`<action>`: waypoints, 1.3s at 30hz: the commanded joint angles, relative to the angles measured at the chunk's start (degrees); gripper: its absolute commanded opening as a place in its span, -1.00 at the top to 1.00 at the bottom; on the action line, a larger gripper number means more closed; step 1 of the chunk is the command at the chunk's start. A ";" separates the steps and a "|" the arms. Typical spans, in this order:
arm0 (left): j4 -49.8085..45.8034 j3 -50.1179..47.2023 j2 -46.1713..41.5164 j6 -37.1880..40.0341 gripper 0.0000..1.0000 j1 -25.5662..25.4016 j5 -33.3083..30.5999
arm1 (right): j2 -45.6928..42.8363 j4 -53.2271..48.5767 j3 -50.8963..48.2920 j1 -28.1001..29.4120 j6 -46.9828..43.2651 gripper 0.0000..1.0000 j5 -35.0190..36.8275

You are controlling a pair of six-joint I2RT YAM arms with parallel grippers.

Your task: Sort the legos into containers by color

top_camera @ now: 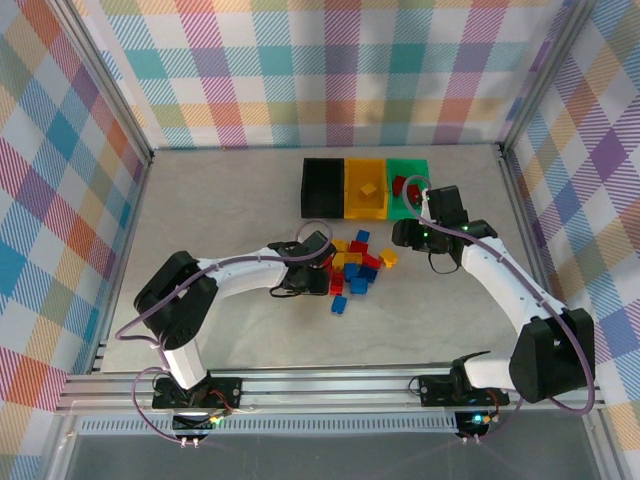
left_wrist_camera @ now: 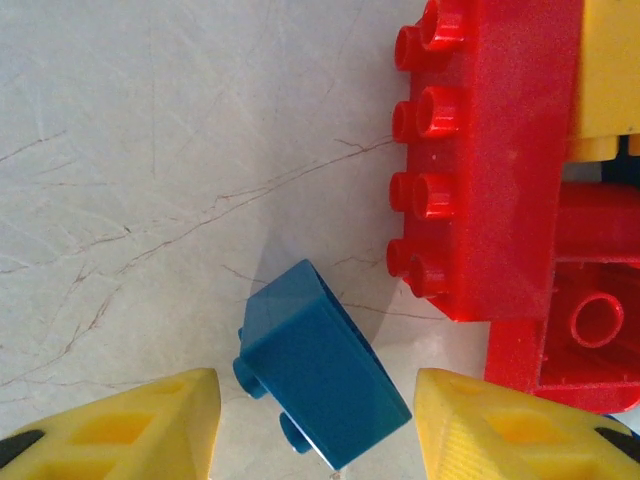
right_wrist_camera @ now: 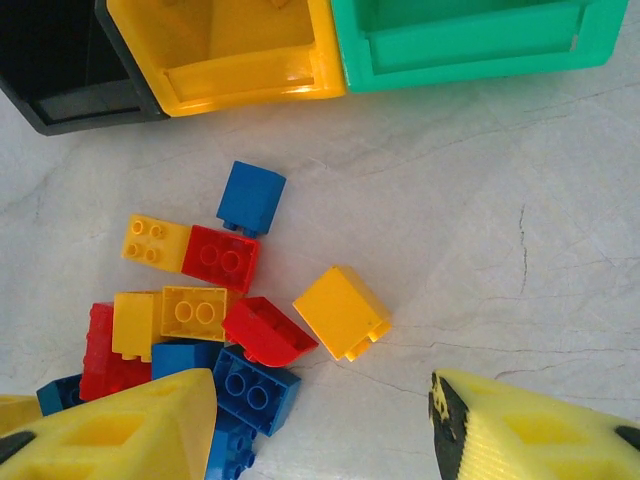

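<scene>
Several red, yellow and blue legos lie in a pile (top_camera: pixel 353 268) mid-table. My left gripper (left_wrist_camera: pixel 318 425) is low at the pile's left edge, and its yellow fingers (left_wrist_camera: pixel 150 428) flank a tilted blue brick (left_wrist_camera: pixel 320 380) that rests on the table, with a thin gap on each side. A long red brick (left_wrist_camera: pixel 490 160) lies just beyond it. My right gripper (right_wrist_camera: pixel 320 400) is open and holds nothing, hovering near a lone yellow brick (right_wrist_camera: pixel 340 312) to the right of the pile. The black (top_camera: pixel 322 187), yellow (top_camera: pixel 352 190) and green (top_camera: pixel 422 170) containers stand in a row behind the pile.
A yellow brick (top_camera: pixel 368 187) lies in the yellow bin and red bricks (top_camera: pixel 405 187) lie in the green one. Plaid walls enclose the table. Bare tabletop (top_camera: pixel 220 210) stretches left of the bins and the pile.
</scene>
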 commanded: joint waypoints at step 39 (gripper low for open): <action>-3.32 3.75 3.51 4.95 0.52 0.24 -4.09 | -4.33 -1.97 -1.73 0.02 -0.31 -0.18 1.43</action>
